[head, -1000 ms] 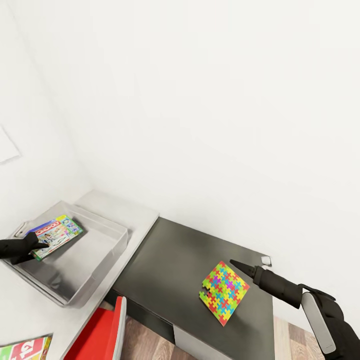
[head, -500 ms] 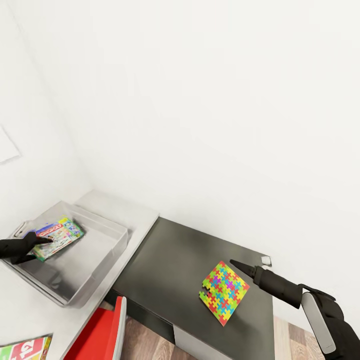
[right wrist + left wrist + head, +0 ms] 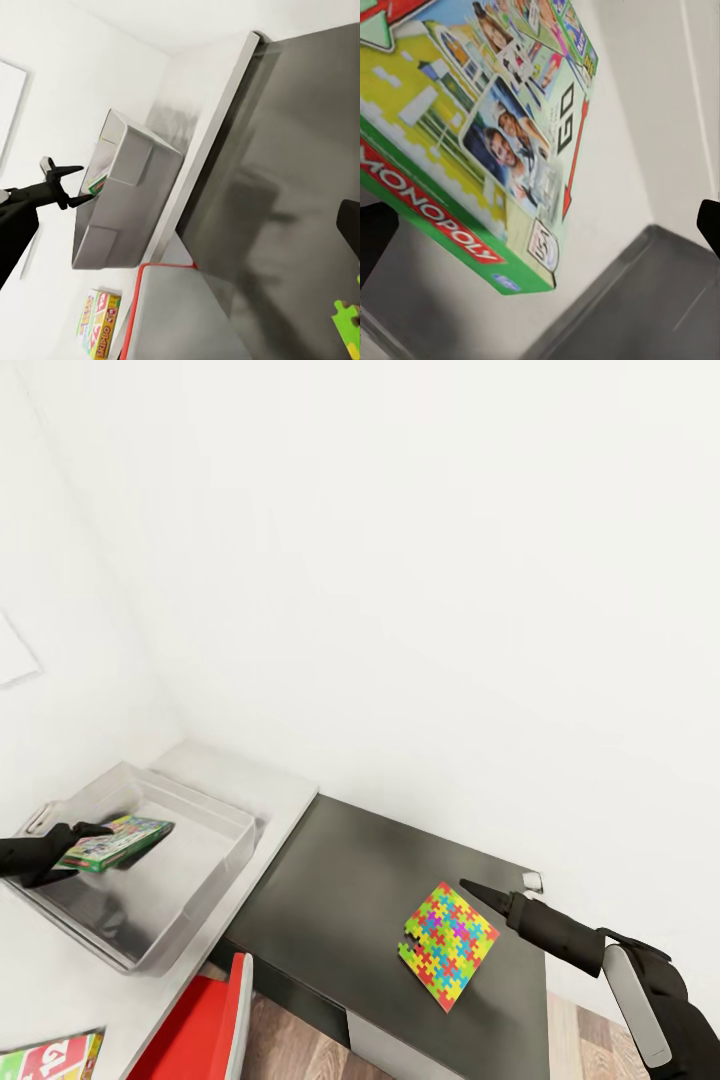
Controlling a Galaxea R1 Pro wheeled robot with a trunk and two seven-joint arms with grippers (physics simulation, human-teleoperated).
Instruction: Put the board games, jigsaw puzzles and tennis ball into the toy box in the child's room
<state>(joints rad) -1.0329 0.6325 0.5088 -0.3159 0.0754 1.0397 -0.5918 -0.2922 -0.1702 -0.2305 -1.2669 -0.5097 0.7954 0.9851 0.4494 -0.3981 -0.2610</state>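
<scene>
**Toy box loading: one game over the bin, one puzzle on the counter**

One toy box (image 3: 190, 905) is sitting at centre left on the light-grey table (image 3: 270, 785), holding nothing settled. One Monopoly board game (image 3: 115, 842) is tilted above its floor, let go by the left gripper (image 3: 85, 838). One jigsaw puzzle (image 3: 449, 944) is lying at lower right on the dark counter (image 3: 350, 880). The right gripper (image 3: 475, 889) is hovering just beside the puzzle; its opening cannot be judged. A second game box (image 3: 50, 1057) is showing cut off at lower left.

Green-edged Monopoly box (image 3: 115, 841) with red lettering, grey toy box (image 3: 190, 895), dark-grey counter (image 3: 340, 890) — jigsaw (image 3: 449, 944) in yellow, green, pink, blue, orange
</scene>
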